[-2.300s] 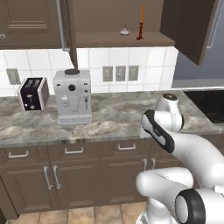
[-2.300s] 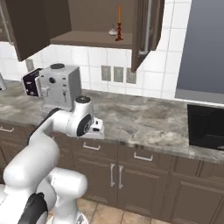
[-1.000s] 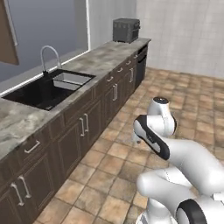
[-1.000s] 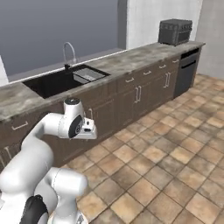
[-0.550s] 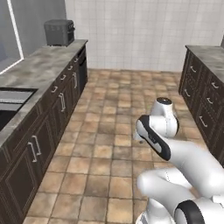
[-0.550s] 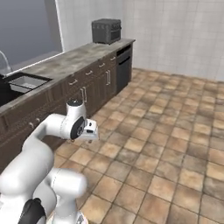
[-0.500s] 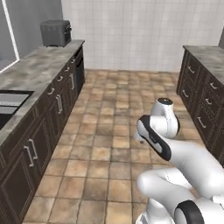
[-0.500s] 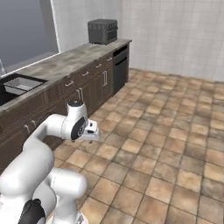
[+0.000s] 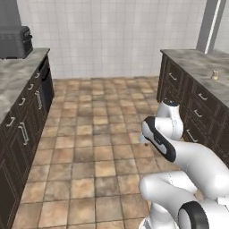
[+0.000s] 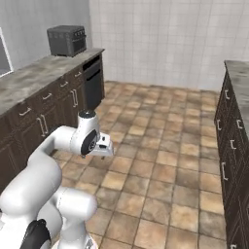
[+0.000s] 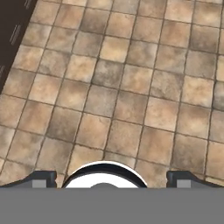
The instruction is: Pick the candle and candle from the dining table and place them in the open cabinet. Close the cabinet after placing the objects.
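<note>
Candle [image 9: 215, 74] on dining table [image 9: 197, 62] in left base view; gripper [image 11: 107, 178] spread, empty.

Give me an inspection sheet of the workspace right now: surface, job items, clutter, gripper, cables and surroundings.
Surface: dining table, grey-brown stone top over dark drawer fronts, at the right.
Job's things: a small pale object stands on the dining table, too small to tell whether it is the cream candle.
Clutter: nothing seen.
Gripper: gripper open, holding nothing, pointed down at the tiled floor.
Cables: nothing seen.
Surroundings: long counter with dark cabinets; dark toaster oven at its far end; white tiled wall.
</note>
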